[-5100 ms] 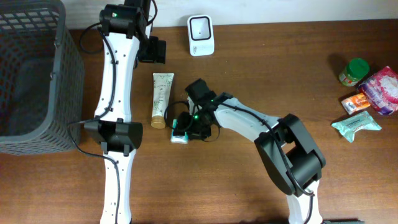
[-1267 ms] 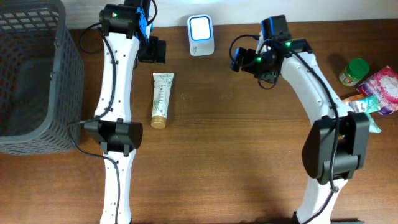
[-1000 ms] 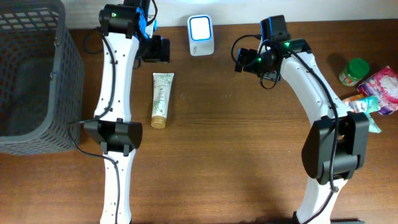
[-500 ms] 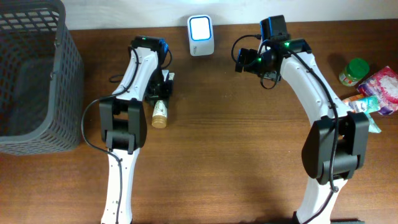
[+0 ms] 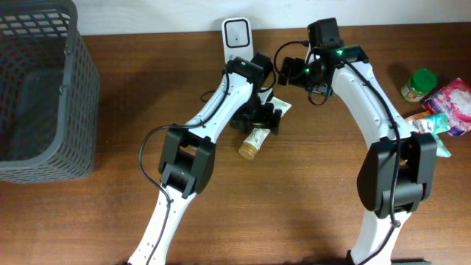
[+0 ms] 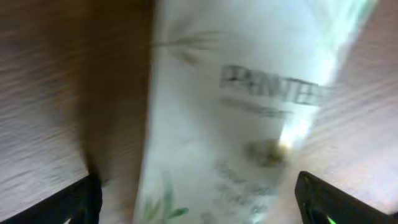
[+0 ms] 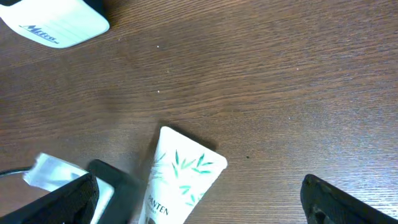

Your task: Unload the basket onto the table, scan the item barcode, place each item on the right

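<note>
Left wrist: left tool [image 6: 199, 202] spread astride tube [image 6: 249, 124]; right tool [image 7: 202, 199] spread

We see a blurred white tube [image 6: 249, 124] filling the middle of the frame, over the brown table [image 6: 56, 93]. Two dark fingertips [image 6: 78, 202] sit in the lower corners, wide apart.

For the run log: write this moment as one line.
left gripper: open, straddling tube | right gripper: open, empty | tube: lying on table near scanner | scan: not confirmed
</note>
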